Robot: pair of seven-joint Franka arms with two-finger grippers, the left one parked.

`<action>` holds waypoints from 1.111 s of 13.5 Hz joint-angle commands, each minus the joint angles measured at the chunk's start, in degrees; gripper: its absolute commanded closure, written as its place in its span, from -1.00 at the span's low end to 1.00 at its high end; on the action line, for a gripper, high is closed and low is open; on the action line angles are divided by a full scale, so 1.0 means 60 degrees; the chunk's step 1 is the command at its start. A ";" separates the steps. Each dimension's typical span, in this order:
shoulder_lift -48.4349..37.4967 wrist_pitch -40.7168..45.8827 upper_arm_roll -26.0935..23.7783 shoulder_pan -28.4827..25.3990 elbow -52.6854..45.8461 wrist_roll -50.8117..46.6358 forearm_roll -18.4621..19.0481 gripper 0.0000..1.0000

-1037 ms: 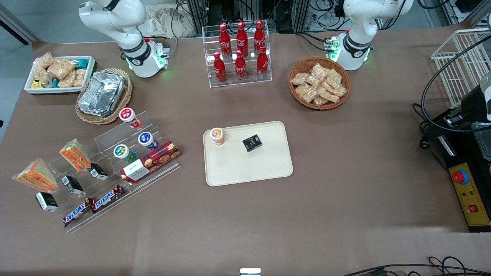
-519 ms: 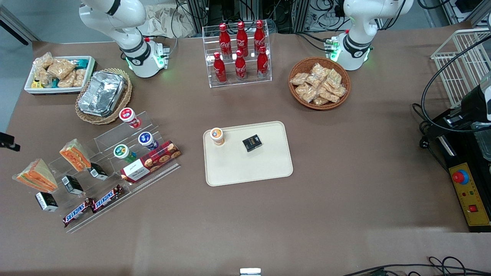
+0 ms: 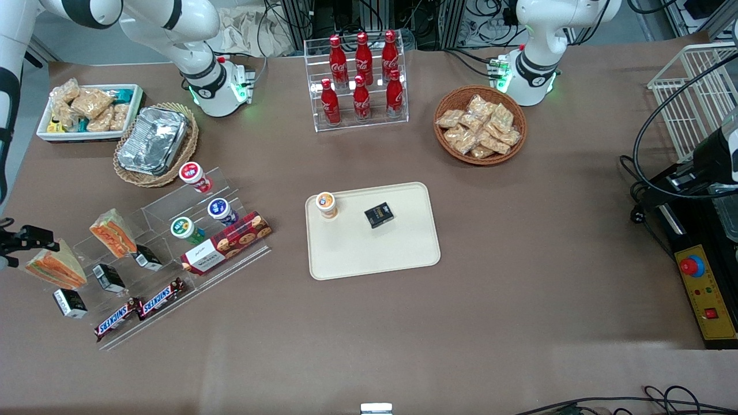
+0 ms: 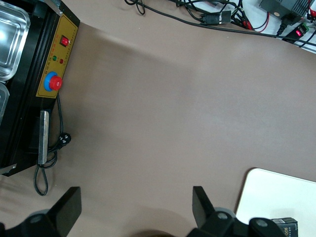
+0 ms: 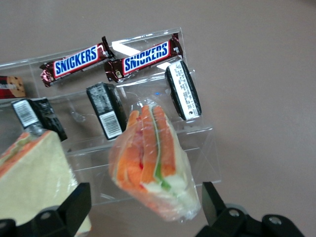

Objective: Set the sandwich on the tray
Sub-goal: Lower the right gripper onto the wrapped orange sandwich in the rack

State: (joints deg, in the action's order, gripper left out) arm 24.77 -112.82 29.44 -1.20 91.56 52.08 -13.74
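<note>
The sandwich [image 3: 55, 266], a clear-wrapped wedge with orange, green and white layers, stands on the acrylic display stand [image 3: 173, 248] at the working arm's end of the table. My right gripper [image 3: 23, 237] is still well above it, open. In the right wrist view the sandwich's [image 5: 153, 163] wide end lies between the gripper's [image 5: 143, 217] spread fingers [image 5: 74, 207], with gaps on both sides. The cream tray [image 3: 375, 253] lies mid-table and also shows in the left wrist view [image 4: 276, 197].
A second wrapped wedge with redder stripes [image 3: 112, 232] stands beside the sandwich. Black boxes [image 3: 69, 302] and Snickers bars [image 3: 118, 317] lie nearer the camera. A cup [image 3: 326, 204] and a black box [image 3: 379, 214] sit on the tray.
My right arm has swung in from the working arm's end. The gripper has come from out of view towards the sandwich. Nothing on the table has moved.
</note>
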 commanded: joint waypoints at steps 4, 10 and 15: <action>0.0588 -0.0621 -0.0014 0.0113 -0.0069 0.0592 -0.0697 -1.00; 0.0706 -0.0606 -0.0014 0.0113 0.0063 0.0621 -0.0727 0.19; 0.0283 -0.0300 -0.0014 -0.0018 0.0063 0.0709 -0.0713 0.98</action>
State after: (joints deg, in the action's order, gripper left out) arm 28.58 -115.72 29.41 -1.01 91.68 54.80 -16.22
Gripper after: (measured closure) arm 0.678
